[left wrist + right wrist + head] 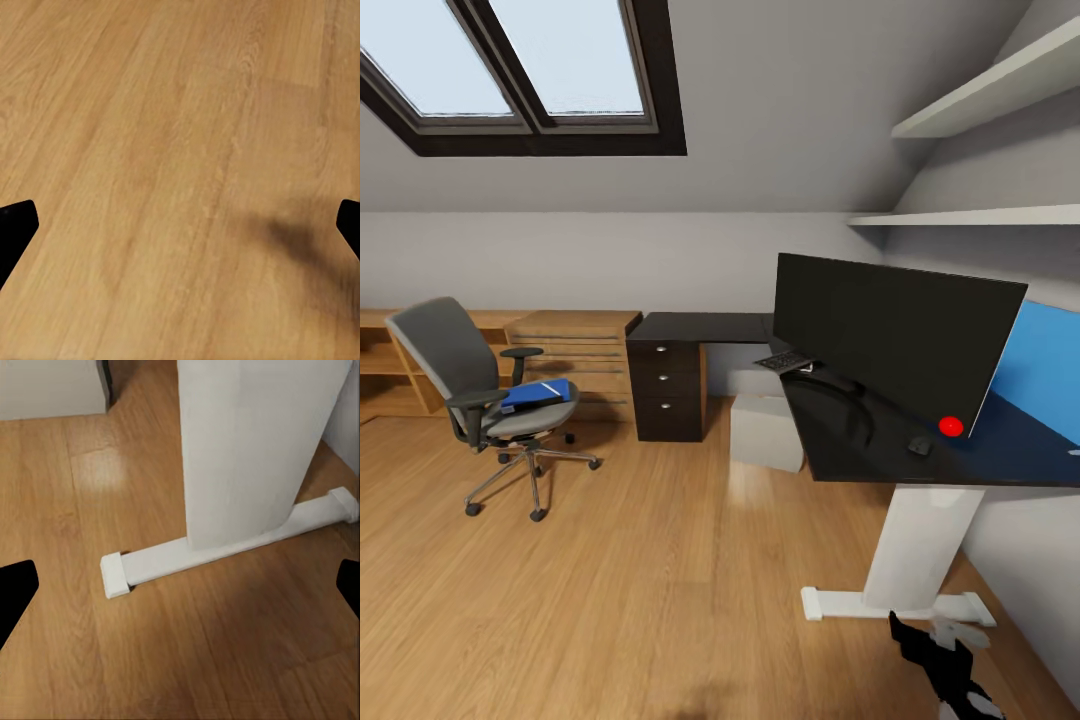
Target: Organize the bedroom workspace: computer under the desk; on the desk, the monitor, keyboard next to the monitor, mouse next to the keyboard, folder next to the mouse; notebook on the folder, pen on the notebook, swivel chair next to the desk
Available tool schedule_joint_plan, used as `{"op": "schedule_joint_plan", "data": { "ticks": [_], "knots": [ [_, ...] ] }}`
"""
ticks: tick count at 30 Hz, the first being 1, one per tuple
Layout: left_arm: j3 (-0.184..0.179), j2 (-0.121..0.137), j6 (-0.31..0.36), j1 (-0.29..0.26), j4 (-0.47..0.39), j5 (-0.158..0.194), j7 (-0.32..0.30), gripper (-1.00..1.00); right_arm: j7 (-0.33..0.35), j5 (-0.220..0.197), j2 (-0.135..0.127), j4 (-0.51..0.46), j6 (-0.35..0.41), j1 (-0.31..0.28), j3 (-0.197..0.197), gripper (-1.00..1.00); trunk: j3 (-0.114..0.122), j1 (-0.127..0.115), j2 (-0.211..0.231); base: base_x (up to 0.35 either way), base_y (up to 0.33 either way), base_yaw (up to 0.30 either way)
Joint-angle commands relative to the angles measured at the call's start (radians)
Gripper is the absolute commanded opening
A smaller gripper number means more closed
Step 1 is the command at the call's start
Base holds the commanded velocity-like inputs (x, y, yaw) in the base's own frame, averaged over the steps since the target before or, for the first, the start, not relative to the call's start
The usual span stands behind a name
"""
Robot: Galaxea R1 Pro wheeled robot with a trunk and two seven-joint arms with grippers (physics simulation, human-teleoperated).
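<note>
The grey swivel chair stands on the floor at the left, apart from the desk, with the blue folder on its seat. On the black desk the wide monitor stands with the keyboard at its left end and the mouse near its red dot. The light grey computer sits under the desk. My left gripper is open over bare floor. My right gripper is open, facing the desk's white leg. The notebook is out of view.
A light wooden drawer cabinet and low wooden shelving line the back wall left of the desk. Wall shelves hang above the desk, and a blue panel lies beside the monitor. Wood floor spreads between chair and desk.
</note>
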Motion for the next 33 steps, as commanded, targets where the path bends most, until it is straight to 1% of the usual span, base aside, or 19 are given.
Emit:
{"op": "schedule_joint_plan", "data": {
  "ticks": [1,2,3,7,8,10,14,16,19,22,27,33],
  "knots": [
    [0.003,-0.001,-0.003,-0.001,0.001,0.006,-0.003,1.00,0.007,-0.008,-0.008,-0.130,0.136,-0.001,-0.006,1.00,-0.001,0.000,0.000,0.000,0.000,0.000],
    [0.003,-0.001,-0.003,-0.001,0.001,0.006,-0.003,1.00,0.008,-0.009,-0.009,-0.155,0.166,-0.001,-0.007,1.00,-0.001,0.000,0.000,0.000,0.000,0.000],
    [0.003,-0.002,-0.003,-0.001,0.001,0.006,-0.003,1.00,0.008,-0.010,-0.010,-0.206,0.218,-0.001,-0.008,1.00,-0.001,0.000,0.000,0.000,0.000,0.000],
    [0.003,-0.002,-0.004,-0.001,0.001,0.006,-0.003,1.00,0.008,-0.014,-0.007,-0.319,0.304,0.001,-0.010,1.00,-0.001,0.000,0.000,0.000,0.000,0.000],
    [0.003,-0.002,-0.005,-0.001,0.001,0.006,-0.003,1.00,0.008,-0.017,-0.005,-0.368,0.346,0.002,-0.010,1.00,-0.001,0.000,0.000,0.000,0.000,0.000],
    [0.003,-0.002,-0.005,-0.001,0.001,0.006,-0.003,1.00,0.008,-0.018,-0.004,-0.391,0.363,0.002,-0.010,1.00,-0.001,0.000,0.000,0.000,0.000,0.000],
    [0.004,-0.001,-0.005,-0.001,0.001,0.006,-0.003,1.00,0.008,-0.021,0.002,-0.429,0.373,0.002,-0.010,1.00,-0.001,0.000,0.000,0.000,0.000,0.000],
    [0.003,-0.001,-0.005,-0.001,0.001,0.006,-0.003,1.00,0.008,-0.018,0.021,-0.439,0.370,0.002,-0.011,1.00,-0.001,0.000,0.000,0.000,0.000,0.000],
    [0.002,-0.002,-0.006,-0.001,0.001,0.006,-0.003,1.00,0.007,-0.015,0.029,-0.448,0.359,0.002,-0.011,1.00,-0.001,0.000,0.000,0.000,0.000,0.000],
    [0.002,-0.002,-0.006,-0.001,0.001,0.006,-0.003,1.00,0.007,-0.014,0.032,-0.465,0.347,0.003,-0.012,1.00,-0.001,0.000,0.000,0.000,0.000,0.000],
    [0.002,-0.002,-0.007,-0.001,0.001,0.006,-0.003,1.00,0.006,-0.013,0.036,-0.531,0.333,0.017,-0.012,1.00,-0.001,0.000,0.000,0.000,0.000,0.000],
    [0.002,-0.002,-0.007,-0.001,0.001,0.006,-0.003,1.00,0.005,-0.016,0.041,-0.628,0.348,0.050,-0.012,1.00,-0.001,0.000,0.000,0.000,0.000,0.000]
  ]
}}
